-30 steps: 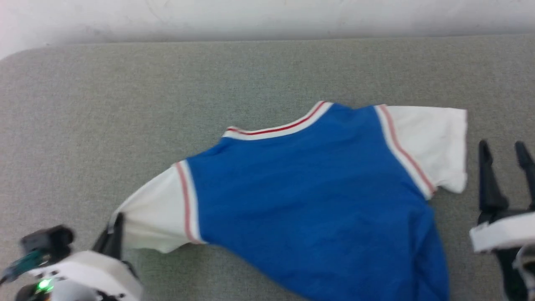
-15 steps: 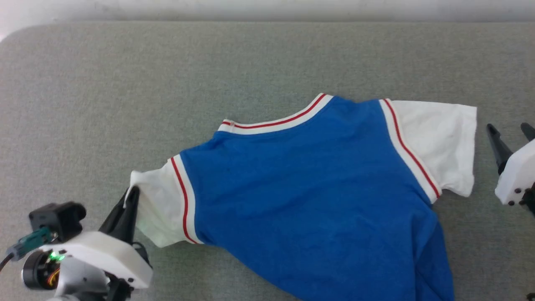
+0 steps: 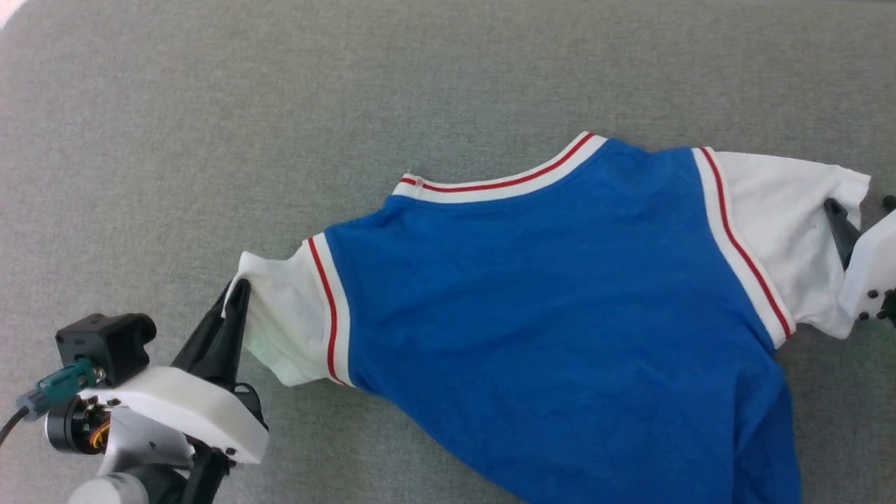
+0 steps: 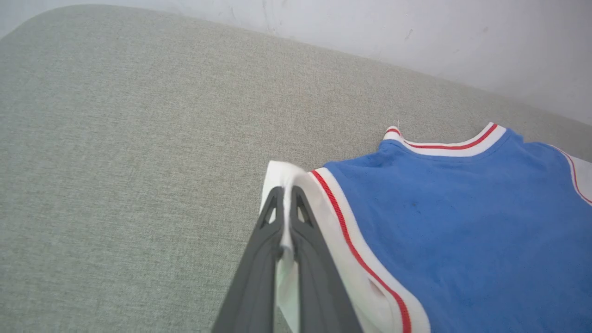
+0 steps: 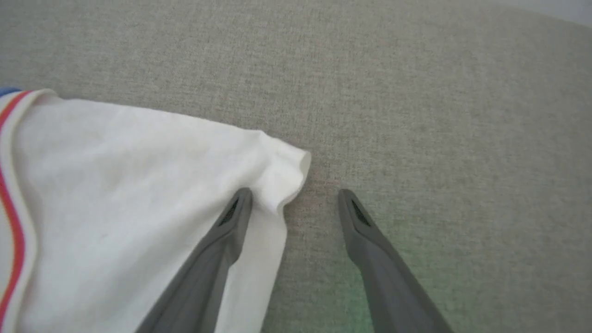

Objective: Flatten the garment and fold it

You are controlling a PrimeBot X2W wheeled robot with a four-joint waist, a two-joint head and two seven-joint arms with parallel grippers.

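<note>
The garment (image 3: pixel 546 301), a bright blue T-shirt with white sleeves and red-and-white trim, lies spread on the grey cushion. My left gripper (image 3: pixel 236 294) is shut on the hem of its left white sleeve (image 3: pixel 276 329); in the left wrist view the two fingers (image 4: pixel 263 259) pinch the white cloth (image 4: pixel 289 180) between them. At the far right, my right gripper (image 5: pixel 296 203) stands open over the edge of the other white sleeve (image 5: pixel 138 185): one finger (image 5: pixel 217 249) rests on the cloth, the other (image 5: pixel 374 249) over bare cushion. In the head view one dark right finger (image 3: pixel 840 227) lies on that sleeve (image 3: pixel 791 231).
A grey fabric cushion (image 3: pixel 280 105) stretches all around the shirt. A pale wall (image 4: pixel 416 32) runs behind it in the left wrist view. The shirt's lower hem runs off the bottom of the head view.
The head view has tilted down, so the wall has left it. My right gripper has come in onto the right sleeve's edge. The left gripper keeps its hold on the left sleeve.
</note>
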